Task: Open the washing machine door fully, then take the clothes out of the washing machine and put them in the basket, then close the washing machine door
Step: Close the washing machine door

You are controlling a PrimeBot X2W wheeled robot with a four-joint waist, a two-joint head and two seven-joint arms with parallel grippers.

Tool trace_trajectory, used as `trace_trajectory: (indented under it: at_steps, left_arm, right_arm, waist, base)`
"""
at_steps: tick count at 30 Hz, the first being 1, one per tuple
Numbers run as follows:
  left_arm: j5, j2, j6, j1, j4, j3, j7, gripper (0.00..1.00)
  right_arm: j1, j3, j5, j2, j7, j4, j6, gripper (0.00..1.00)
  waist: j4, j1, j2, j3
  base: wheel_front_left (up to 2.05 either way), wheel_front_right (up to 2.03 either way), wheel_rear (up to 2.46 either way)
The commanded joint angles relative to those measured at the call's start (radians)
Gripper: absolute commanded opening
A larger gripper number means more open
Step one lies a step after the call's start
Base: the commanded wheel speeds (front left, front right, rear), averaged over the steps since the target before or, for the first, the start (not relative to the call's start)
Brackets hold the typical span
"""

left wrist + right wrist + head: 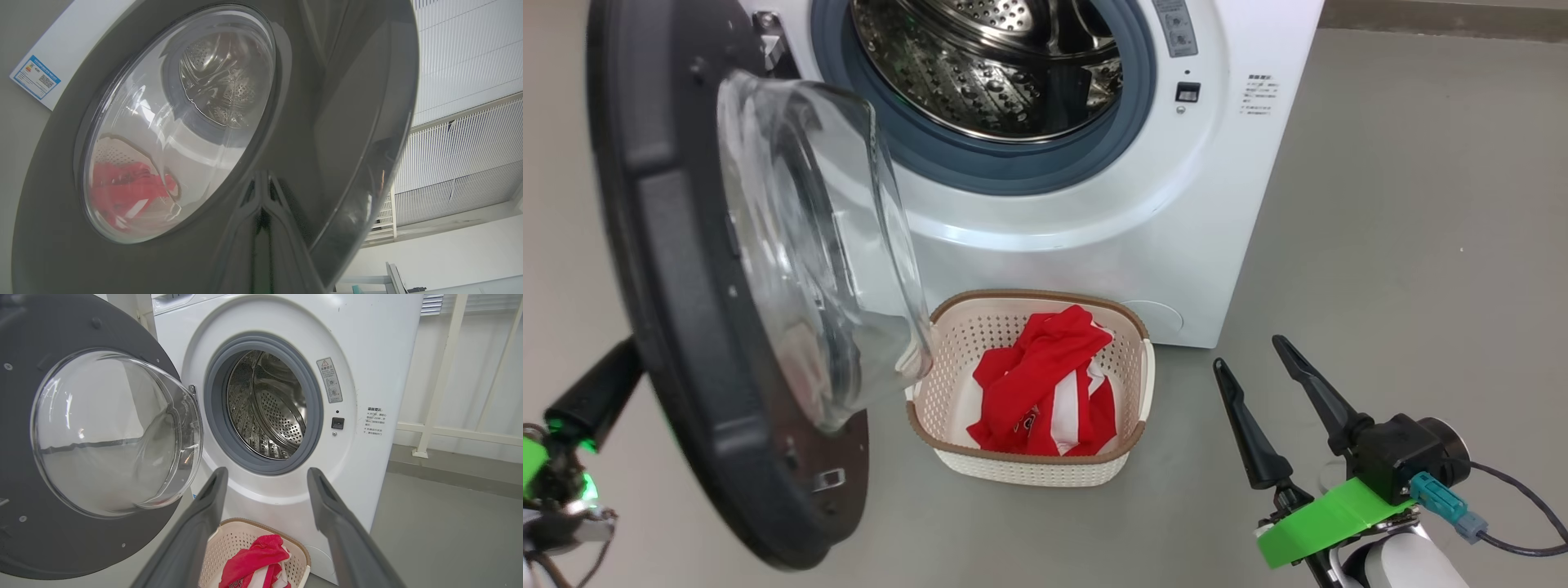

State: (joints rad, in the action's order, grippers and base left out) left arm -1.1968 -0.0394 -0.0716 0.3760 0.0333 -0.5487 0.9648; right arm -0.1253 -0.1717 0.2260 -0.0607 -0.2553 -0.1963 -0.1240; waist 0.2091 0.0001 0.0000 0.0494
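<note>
- Long dark fingers of the right gripper point(1248, 353) stand spread wide and empty at the lower right of the head view, over the grey floor point(1421, 245) and just right of the small cream-white perforated plastic basket point(1029, 475) with its brown rim. The bright red and white fabric garment point(1045, 384) lies heaped inside the basket
- In the same view, the big white front-loading washing machine point(1094, 237) shows a bare perforated steel drum point(980, 90). Its large round door point(678, 327), black-rimmed with a bulging clear glass bowl, hangs swung out to the left, hinged at the left of the opening. The left gripper point(596, 396) pokes out low from behind the door's outer face, its tips hidden
- In the left wrist view, the left fingers are pressed together, holding nothing, and look to be touching the glossy black outer face just below the glass. Through the glass, the red cloth and the drum show
- In the right wrist view, the open fingers frame the drum mouth, with the basket low between them and the door off to the left
- I'd say only the closing is left. The door's broad face lies square across the line of the left fingers, so the left arm is the nearer one, while the right gripper is well apart on the inner side
</note>
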Motion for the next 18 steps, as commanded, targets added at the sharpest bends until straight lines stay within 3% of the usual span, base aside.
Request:
trace_trajectory:
  at_steps: [1, 12, 18]
  left_arm:
    - [-0.029, -0.013, -0.004, -0.009, -0.051, 0.012, -0.001, 0.0]
    - [-0.14, -0.011, -0.054, -0.087, -0.108, 0.143, -0.11, 0.0]
    - [-0.157, -0.011, -0.068, -0.112, -0.118, 0.165, -0.15, 0.0]
  right_arm:
    - [-0.028, -0.017, -0.01, 0.003, -0.006, 0.027, -0.007, 1.0]
    - [-0.017, -0.02, -0.006, 0.006, -0.006, 0.028, -0.007, 1.0]
    - [-0.013, -0.017, -0.006, 0.007, -0.006, 0.03, -0.007, 1.0]
  waist:
    - [-0.008, -0.0001, 0.0, -0.002]
    - [-0.045, -0.0001, 0.0, -0.018]
    - [-0.055, -0.0001, 0.0, -0.021]
  base:
    - [0.0, 0.0, 0.0]
    - [0.0, 0.0, 0.0]
    - [0.0, 0.0, 0.0]
